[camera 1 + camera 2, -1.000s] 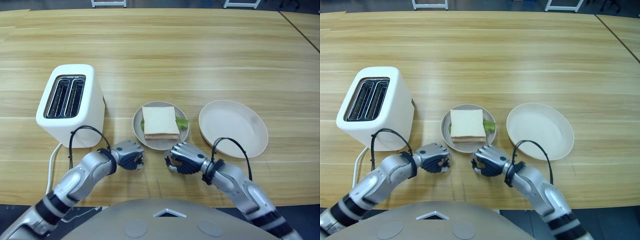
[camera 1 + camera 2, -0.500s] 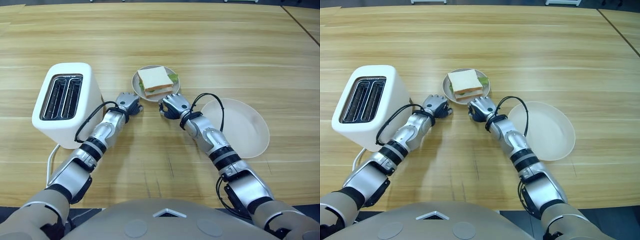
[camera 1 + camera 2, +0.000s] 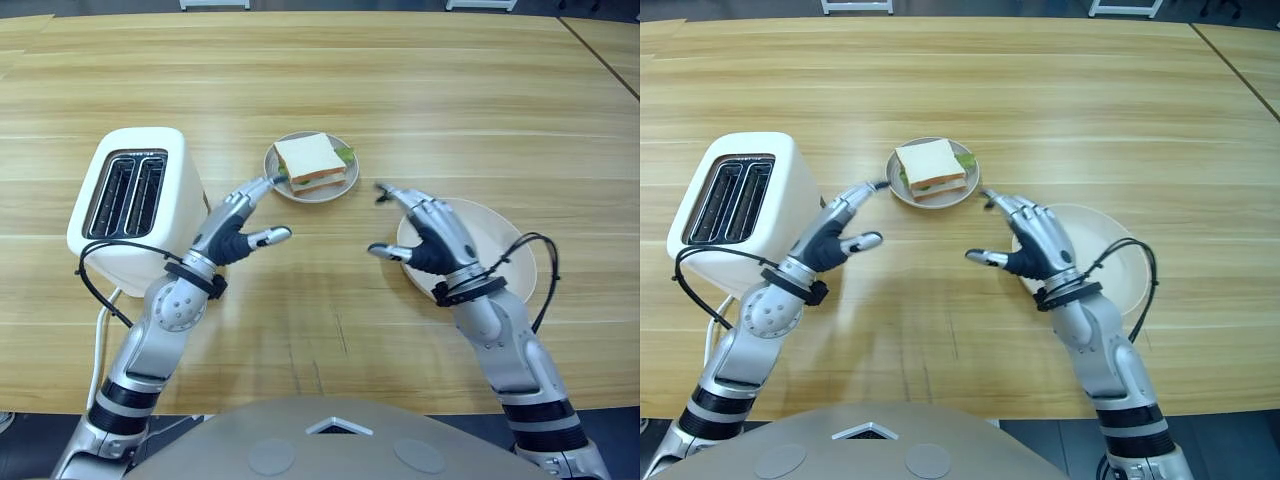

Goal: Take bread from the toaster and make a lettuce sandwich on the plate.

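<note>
A sandwich (image 3: pixel 311 162) of two white bread slices with green lettuce showing at its edges lies on a small grey plate (image 3: pixel 335 189) at the table's middle. The white toaster (image 3: pixel 133 207) stands at the left, both slots dark and empty. My left hand (image 3: pixel 237 222) hovers open just left of the plate, fingers spread, holding nothing. My right hand (image 3: pixel 428 232) is open too, to the right of and nearer than the plate, over the left rim of the cream plate.
A larger empty cream plate (image 3: pixel 500 250) sits at the right, partly under my right hand. The toaster's white cord (image 3: pixel 101 335) runs toward the near table edge. Bare wooden table (image 3: pixel 400 80) stretches beyond the plates.
Both hands have opened from curled fists and drawn back from the plate with the sandwich. The plate stands farther up the table than in the earliest view.
</note>
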You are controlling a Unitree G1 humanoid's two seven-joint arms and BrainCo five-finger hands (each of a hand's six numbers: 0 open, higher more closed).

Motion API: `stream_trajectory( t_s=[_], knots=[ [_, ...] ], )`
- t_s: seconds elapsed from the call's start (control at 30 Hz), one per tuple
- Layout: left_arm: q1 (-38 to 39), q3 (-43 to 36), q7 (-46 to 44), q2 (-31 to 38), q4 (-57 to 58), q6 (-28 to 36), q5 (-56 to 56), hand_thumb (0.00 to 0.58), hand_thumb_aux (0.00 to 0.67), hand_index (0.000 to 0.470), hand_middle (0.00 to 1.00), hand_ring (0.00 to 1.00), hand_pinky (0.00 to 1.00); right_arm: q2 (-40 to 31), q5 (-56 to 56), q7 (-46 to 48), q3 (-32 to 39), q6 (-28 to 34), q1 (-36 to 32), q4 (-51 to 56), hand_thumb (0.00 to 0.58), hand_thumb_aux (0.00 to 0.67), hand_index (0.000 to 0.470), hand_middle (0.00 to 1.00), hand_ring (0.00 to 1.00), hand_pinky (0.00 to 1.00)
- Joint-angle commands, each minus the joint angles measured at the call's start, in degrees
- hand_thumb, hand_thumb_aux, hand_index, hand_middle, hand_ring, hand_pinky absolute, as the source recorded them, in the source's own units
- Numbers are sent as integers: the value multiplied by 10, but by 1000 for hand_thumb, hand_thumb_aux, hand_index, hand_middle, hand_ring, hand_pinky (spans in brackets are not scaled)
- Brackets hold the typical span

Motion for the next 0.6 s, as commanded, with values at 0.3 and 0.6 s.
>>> stream_trajectory(
  t_s=[0.3,0.6],
  knots=[
    [-52,119,70,-69,-3,-63,-85,0,0,0,0,0,0,69,81,-50,-72,-70,-47,4,0,0,0,0,0,0],
    [-68,127,57,-72,2,-52,-91,0,0,0,0,0,0,89,86,-38,-70,-74,-47,-1,0,0,0,0,0,0]
  ],
)
